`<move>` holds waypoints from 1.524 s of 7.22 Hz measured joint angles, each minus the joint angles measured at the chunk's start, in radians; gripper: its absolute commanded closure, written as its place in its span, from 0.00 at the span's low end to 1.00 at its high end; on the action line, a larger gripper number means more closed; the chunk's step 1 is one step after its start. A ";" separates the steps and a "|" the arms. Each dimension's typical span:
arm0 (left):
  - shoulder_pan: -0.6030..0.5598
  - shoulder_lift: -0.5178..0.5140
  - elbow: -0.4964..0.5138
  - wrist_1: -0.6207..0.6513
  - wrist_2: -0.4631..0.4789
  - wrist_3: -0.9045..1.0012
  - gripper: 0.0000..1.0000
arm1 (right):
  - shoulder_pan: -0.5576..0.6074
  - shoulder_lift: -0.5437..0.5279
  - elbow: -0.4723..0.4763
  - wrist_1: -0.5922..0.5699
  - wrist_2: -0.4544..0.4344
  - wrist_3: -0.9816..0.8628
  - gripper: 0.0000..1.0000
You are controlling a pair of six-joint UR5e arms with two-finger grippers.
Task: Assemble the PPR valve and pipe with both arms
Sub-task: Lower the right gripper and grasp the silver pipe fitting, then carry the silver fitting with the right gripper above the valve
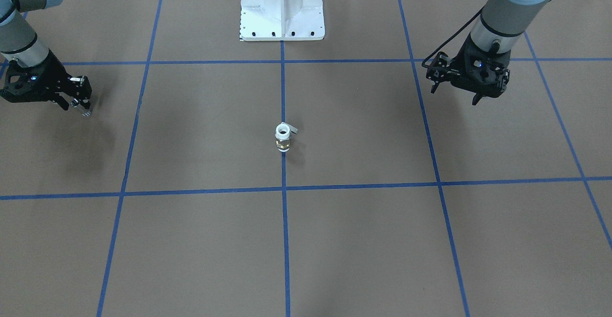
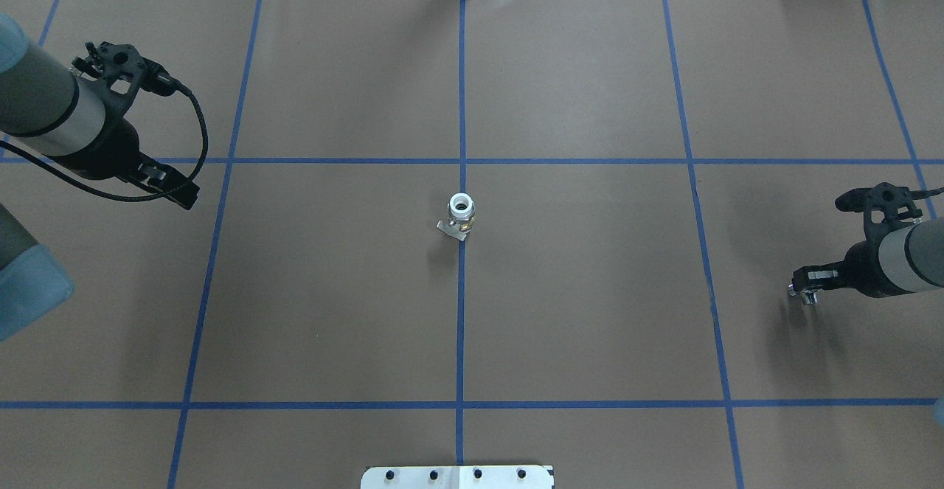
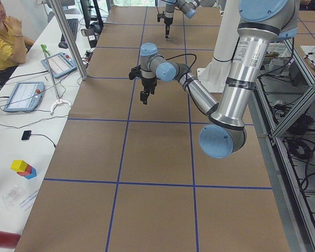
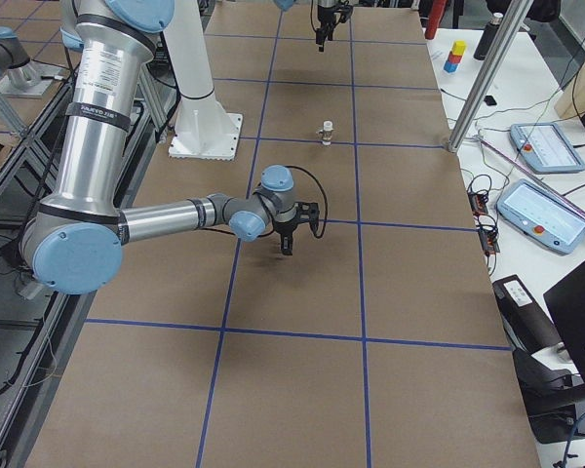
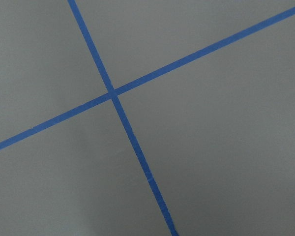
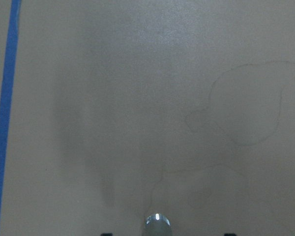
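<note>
The PPR valve (image 1: pixel 283 137) stands upright on the centre tape line of the table, white end up, grey lever to one side; it also shows in the overhead view (image 2: pixel 461 212) and the exterior right view (image 4: pixel 327 131). My right gripper (image 1: pixel 82 105) hovers far to the robot's right, closing on the small silver pipe (image 1: pixel 86 112), which points down; the overhead view shows this gripper (image 2: pixel 806 288) and the pipe (image 2: pixel 809 297), and the pipe's tip (image 6: pixel 157 224) shows in the right wrist view. My left gripper (image 1: pixel 455 94) hangs open and empty far to the other side, also in the overhead view (image 2: pixel 177 188).
The white pedestal base (image 1: pixel 282 11) stands at the robot's edge, behind the valve. Blue tape lines (image 2: pixel 462 327) grid the brown table. Beside the table's far edge are tablets (image 4: pixel 541 210), coloured blocks (image 3: pixel 23 169) and a seated person (image 3: pixel 2 39).
</note>
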 measured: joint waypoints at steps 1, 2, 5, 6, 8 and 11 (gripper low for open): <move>0.002 0.000 0.000 0.000 0.000 -0.009 0.00 | 0.000 0.002 0.003 0.000 0.003 -0.003 1.00; 0.002 0.000 0.001 0.000 0.000 -0.013 0.00 | 0.000 0.004 0.011 0.000 0.004 -0.005 1.00; 0.001 0.005 0.004 -0.002 0.001 -0.007 0.00 | 0.002 0.089 0.028 -0.019 0.003 0.005 1.00; -0.001 0.028 0.005 -0.007 0.002 -0.005 0.00 | 0.002 0.172 0.019 -0.075 0.003 0.011 1.00; -0.002 0.090 0.007 -0.042 0.005 0.000 0.00 | -0.007 0.436 0.013 -0.360 0.003 0.082 1.00; -0.003 0.102 0.007 -0.055 0.006 -0.001 0.00 | -0.059 0.807 -0.059 -0.660 -0.002 0.265 1.00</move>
